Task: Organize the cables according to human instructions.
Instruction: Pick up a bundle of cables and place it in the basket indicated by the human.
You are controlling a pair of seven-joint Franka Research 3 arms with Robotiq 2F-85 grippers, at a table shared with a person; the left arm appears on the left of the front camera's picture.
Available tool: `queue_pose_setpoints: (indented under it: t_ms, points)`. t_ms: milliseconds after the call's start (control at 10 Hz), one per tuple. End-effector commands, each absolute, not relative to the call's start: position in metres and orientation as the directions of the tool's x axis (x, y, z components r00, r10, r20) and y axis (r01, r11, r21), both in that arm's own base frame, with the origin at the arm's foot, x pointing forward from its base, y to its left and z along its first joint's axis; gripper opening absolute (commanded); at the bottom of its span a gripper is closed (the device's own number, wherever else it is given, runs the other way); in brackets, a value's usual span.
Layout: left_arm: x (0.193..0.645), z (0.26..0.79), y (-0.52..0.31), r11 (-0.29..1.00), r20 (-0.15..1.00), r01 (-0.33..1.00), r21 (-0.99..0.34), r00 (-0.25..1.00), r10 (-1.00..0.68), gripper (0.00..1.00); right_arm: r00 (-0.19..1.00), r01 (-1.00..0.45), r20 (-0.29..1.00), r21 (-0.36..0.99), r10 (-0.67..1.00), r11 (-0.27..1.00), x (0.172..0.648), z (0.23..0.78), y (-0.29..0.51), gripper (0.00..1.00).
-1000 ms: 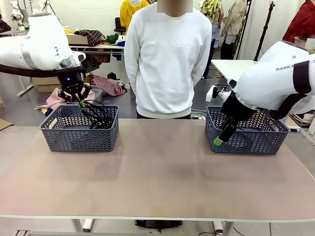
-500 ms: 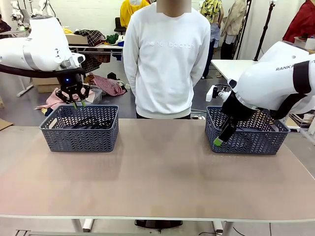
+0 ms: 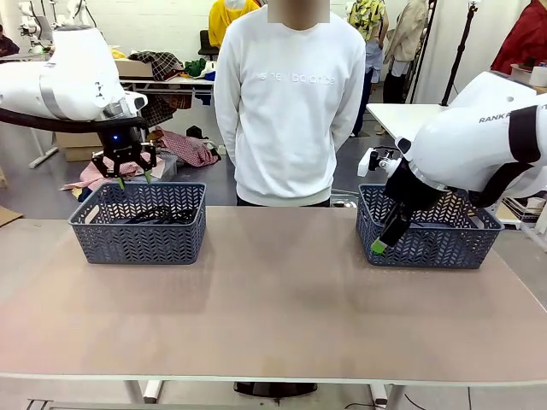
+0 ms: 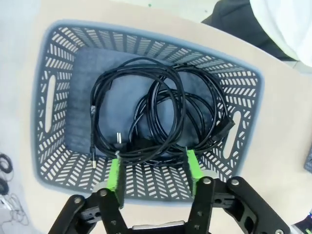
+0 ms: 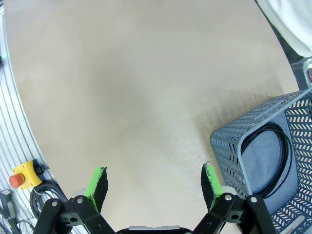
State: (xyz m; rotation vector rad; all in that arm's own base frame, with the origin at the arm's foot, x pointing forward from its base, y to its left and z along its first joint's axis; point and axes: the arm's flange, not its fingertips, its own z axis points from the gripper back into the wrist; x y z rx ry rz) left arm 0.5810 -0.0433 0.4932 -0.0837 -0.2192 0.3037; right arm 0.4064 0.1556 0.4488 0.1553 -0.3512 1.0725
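Black cables point(image 4: 156, 117) coiled inside left basket point(image 4: 146, 36); left fingers point(image 4: 116, 175) spread above rim; right fingers point(image 5: 100, 181) spread, seemingly empty.

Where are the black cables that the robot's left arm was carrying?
The cables lie coiled inside the grey basket on the robot's left side of the table, right under the open left pincer.

Robotics lab or workshop, beige counter point(image 3: 273, 299), white robot arm point(image 3: 60, 81) at far left, clothes heaped on the floor point(image 3: 184, 147) behind, red emergency-stop button point(image 5: 18, 181)
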Motion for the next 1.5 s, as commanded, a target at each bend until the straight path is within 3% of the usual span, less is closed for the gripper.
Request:
queue_pose_setpoints:
  t_ms: [0, 100, 1400]
  points:
    - [0.5885, 0.4895, -0.044, 0.95, 0.179, -0.296, -0.098, 0.934, 0.31, 0.87, 0.432, -0.878, 0.355, -0.045, 0.829, 0.476, 0.4064, 0.4494, 0.1563, 1.0]
    - [0.5889, 0.4881, -0.0445, 0.95, 0.178, -0.297, -0.097, 0.934, 0.31, 1.0, 0.432, -0.878, 0.355, -0.045, 0.829, 0.476, 0.4064, 0.4494, 0.1563, 1.0]
    - [0.5867, 0.482, -0.0461, 0.952, 0.175, -0.286, -0.106, 0.937, 0.301, 1.0, 0.432, -0.878, 0.355, -0.045, 0.829, 0.476, 0.4064, 0.4494, 0.1563, 1.0]
